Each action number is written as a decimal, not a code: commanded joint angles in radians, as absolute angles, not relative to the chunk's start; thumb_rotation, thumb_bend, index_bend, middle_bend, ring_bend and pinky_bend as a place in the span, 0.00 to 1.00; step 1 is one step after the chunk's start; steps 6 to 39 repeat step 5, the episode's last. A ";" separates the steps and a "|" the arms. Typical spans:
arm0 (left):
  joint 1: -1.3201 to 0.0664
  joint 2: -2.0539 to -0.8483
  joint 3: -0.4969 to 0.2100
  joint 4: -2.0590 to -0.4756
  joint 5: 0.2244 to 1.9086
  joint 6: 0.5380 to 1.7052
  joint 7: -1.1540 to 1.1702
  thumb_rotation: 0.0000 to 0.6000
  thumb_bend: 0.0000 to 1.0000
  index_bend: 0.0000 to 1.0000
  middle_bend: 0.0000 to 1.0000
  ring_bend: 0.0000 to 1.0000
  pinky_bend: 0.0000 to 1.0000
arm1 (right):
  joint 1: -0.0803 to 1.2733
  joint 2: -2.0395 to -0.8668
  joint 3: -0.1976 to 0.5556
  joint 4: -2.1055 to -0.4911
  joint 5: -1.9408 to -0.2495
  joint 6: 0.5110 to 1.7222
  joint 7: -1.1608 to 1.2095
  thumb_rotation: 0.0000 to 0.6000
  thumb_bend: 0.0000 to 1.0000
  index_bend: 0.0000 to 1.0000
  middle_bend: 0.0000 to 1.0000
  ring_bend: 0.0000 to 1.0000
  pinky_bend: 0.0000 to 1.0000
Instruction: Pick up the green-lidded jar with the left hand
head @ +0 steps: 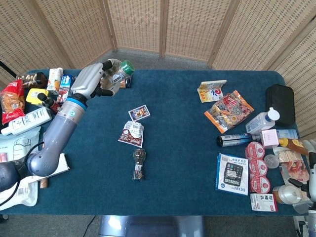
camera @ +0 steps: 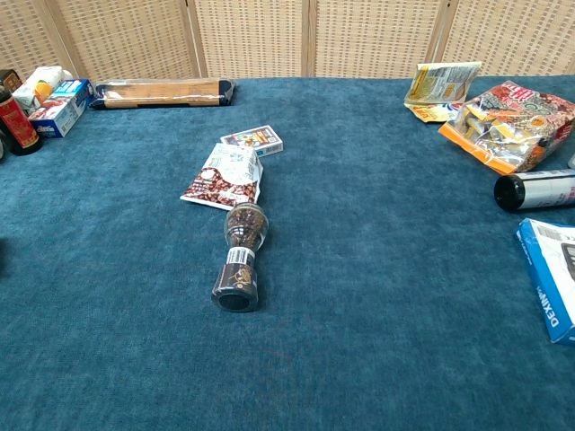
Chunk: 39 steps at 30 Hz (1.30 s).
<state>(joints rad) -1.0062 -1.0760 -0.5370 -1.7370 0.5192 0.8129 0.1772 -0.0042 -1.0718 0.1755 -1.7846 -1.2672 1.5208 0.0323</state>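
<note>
In the head view my left hand (head: pixel 93 82) grips the green-lidded jar (head: pixel 117 73) and holds it in the air above the table's far left part. The jar is tilted, with its green lid (head: pixel 128 66) pointing up and to the right. The blue table (head: pixel 177 163) lies well below it. The chest view shows neither that hand nor the jar. At the right edge of the head view part of my right hand (head: pixel 311 170) shows, with its dark fingers spread open.
A pepper grinder (camera: pixel 239 256) lies on its side mid-table, with a coffee sachet (camera: pixel 225 175) and a small card box (camera: pixel 253 140) behind it. A long brown box (camera: pixel 162 92) lies at the back left. Bottles and cartons (head: pixel 47 96) crowd the left edge, snack packs (head: pixel 229 111) the right.
</note>
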 commanded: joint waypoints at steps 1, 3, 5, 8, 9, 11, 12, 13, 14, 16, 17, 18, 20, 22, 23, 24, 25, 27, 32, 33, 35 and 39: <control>-1.000 -1.057 -0.537 -1.758 0.520 0.825 0.159 1.00 0.55 0.50 0.60 0.85 0.50 | -0.004 -1.075 0.174 -1.781 -1.271 1.521 0.037 0.81 0.32 0.00 0.00 0.00 0.00; -1.000 -1.051 -0.531 -1.762 0.521 0.827 0.150 1.00 0.55 0.50 0.60 0.85 0.50 | -0.005 -1.074 0.173 -1.781 -1.274 1.522 0.038 0.81 0.32 0.00 0.00 0.00 0.00; -1.002 -1.049 -0.525 -1.762 0.522 0.826 0.144 1.00 0.55 0.50 0.60 0.85 0.50 | -0.006 -1.073 0.172 -1.783 -1.274 1.522 0.037 0.81 0.32 0.00 0.00 0.00 0.00; -1.002 -1.049 -0.525 -1.762 0.522 0.826 0.144 1.00 0.55 0.50 0.60 0.85 0.50 | -0.006 -1.073 0.172 -1.783 -1.274 1.522 0.037 0.81 0.32 0.00 0.00 0.00 0.00; -1.002 -1.049 -0.525 -1.762 0.522 0.826 0.144 1.00 0.55 0.50 0.60 0.85 0.50 | -0.006 -1.073 0.172 -1.783 -1.274 1.522 0.037 0.81 0.32 0.00 0.00 0.00 0.00; -1.002 -1.049 -0.525 -1.762 0.522 0.826 0.144 1.00 0.55 0.50 0.60 0.85 0.50 | -0.006 -1.073 0.172 -1.783 -1.274 1.522 0.037 0.81 0.32 0.00 0.00 0.00 0.00; -1.002 -1.049 -0.525 -1.762 0.522 0.826 0.144 1.00 0.55 0.50 0.60 0.85 0.50 | -0.006 -1.073 0.172 -1.783 -1.274 1.522 0.037 0.81 0.32 0.00 0.00 0.00 0.00; -1.002 -1.049 -0.525 -1.762 0.522 0.826 0.144 1.00 0.55 0.50 0.60 0.85 0.50 | -0.006 -1.073 0.172 -1.783 -1.274 1.522 0.037 0.81 0.32 0.00 0.00 0.00 0.00; -1.002 -1.049 -0.525 -1.762 0.522 0.826 0.144 1.00 0.55 0.50 0.60 0.85 0.50 | -0.006 -1.073 0.172 -1.783 -1.274 1.522 0.037 0.81 0.32 0.00 0.00 0.00 0.00; -1.002 -1.049 -0.525 -1.762 0.522 0.826 0.144 1.00 0.55 0.50 0.60 0.85 0.50 | -0.006 -1.073 0.172 -1.783 -1.274 1.522 0.037 0.81 0.32 0.00 0.00 0.00 0.00; -1.002 -1.049 -0.525 -1.762 0.522 0.826 0.144 1.00 0.55 0.50 0.60 0.85 0.50 | -0.006 -1.073 0.172 -1.783 -1.274 1.522 0.037 0.81 0.32 0.00 0.00 0.00 0.00; -1.002 -1.049 -0.525 -1.762 0.522 0.826 0.144 1.00 0.55 0.50 0.60 0.85 0.50 | -0.006 -1.073 0.172 -1.783 -1.274 1.522 0.037 0.81 0.32 0.00 0.00 0.00 0.00; -1.002 -1.049 -0.525 -1.762 0.522 0.826 0.144 1.00 0.55 0.50 0.60 0.85 0.50 | -0.006 -1.073 0.172 -1.783 -1.274 1.522 0.037 0.81 0.32 0.00 0.00 0.00 0.00; -1.002 -1.049 -0.525 -1.762 0.522 0.826 0.144 1.00 0.55 0.50 0.60 0.85 0.50 | -0.006 -1.073 0.172 -1.783 -1.274 1.522 0.037 0.81 0.32 0.00 0.00 0.00 0.00; -1.002 -1.049 -0.525 -1.762 0.522 0.826 0.144 1.00 0.55 0.50 0.60 0.85 0.50 | -0.006 -1.073 0.172 -1.783 -1.274 1.522 0.037 0.81 0.32 0.00 0.00 0.00 0.00; -1.002 -1.049 -0.525 -1.762 0.522 0.826 0.144 1.00 0.55 0.50 0.60 0.85 0.50 | -0.006 -1.073 0.172 -1.783 -1.274 1.522 0.037 0.81 0.32 0.00 0.00 0.00 0.00; -1.002 -1.049 -0.525 -1.762 0.522 0.826 0.144 1.00 0.55 0.50 0.60 0.85 0.50 | -0.006 -1.073 0.172 -1.783 -1.274 1.522 0.037 0.81 0.32 0.00 0.00 0.00 0.00; -1.002 -1.049 -0.525 -1.762 0.522 0.826 0.144 1.00 0.55 0.50 0.60 0.85 0.50 | -0.006 -1.073 0.172 -1.783 -1.274 1.522 0.037 0.81 0.32 0.00 0.00 0.00 0.00; -1.002 -1.049 -0.525 -1.762 0.522 0.826 0.144 1.00 0.55 0.50 0.60 0.85 0.50 | -0.006 -1.073 0.172 -1.783 -1.274 1.522 0.037 0.81 0.32 0.00 0.00 0.00 0.00; -1.002 -1.049 -0.525 -1.762 0.522 0.826 0.144 1.00 0.55 0.50 0.60 0.85 0.50 | -0.006 -1.073 0.172 -1.783 -1.274 1.522 0.037 0.81 0.32 0.00 0.00 0.00 0.00; -1.002 -1.049 -0.525 -1.762 0.522 0.826 0.144 1.00 0.55 0.50 0.60 0.85 0.50 | -0.006 -1.073 0.172 -1.783 -1.274 1.522 0.037 0.81 0.32 0.00 0.00 0.00 0.00; -1.002 -1.049 -0.525 -1.762 0.522 0.826 0.144 1.00 0.55 0.50 0.60 0.85 0.50 | -0.006 -1.073 0.172 -1.783 -1.274 1.522 0.037 0.81 0.32 0.00 0.00 0.00 0.00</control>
